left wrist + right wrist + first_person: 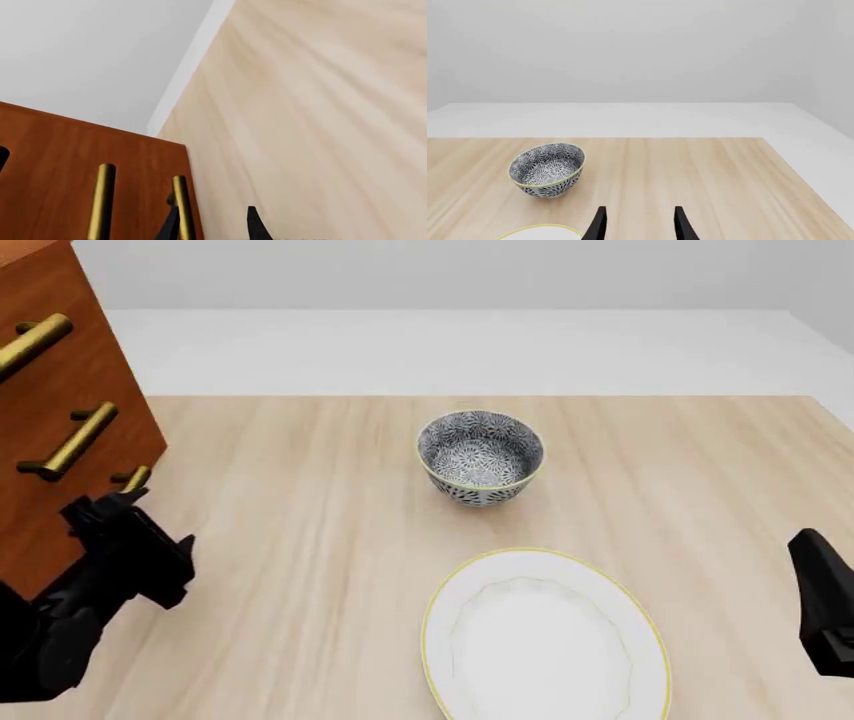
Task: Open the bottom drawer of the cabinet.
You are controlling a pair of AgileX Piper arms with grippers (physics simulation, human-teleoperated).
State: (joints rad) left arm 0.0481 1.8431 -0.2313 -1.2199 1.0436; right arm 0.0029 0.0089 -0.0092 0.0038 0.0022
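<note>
The cabinet (94,390), tall and reddish-brown, stands at the table's far left. Its front (53,150) fills part of the left wrist view. The bottom drawer shows by its brass handle (135,478), lowest on the front; no drawer stands out from it. My left gripper (115,503) is right at that handle. In the left wrist view the left gripper (213,227) is open, with one finger (170,227) overlapping the bottom handle (182,197) and the other over the table. My right gripper (806,542) hangs open at the right edge, also seen from its wrist (639,226), holding nothing.
A patterned bowl (481,457) sits mid-table, and shows again in the right wrist view (548,170). A white plate with a yellow rim (441,640) lies in front of it. Two upper brass handles (30,344) (70,440) stick out from the cabinet.
</note>
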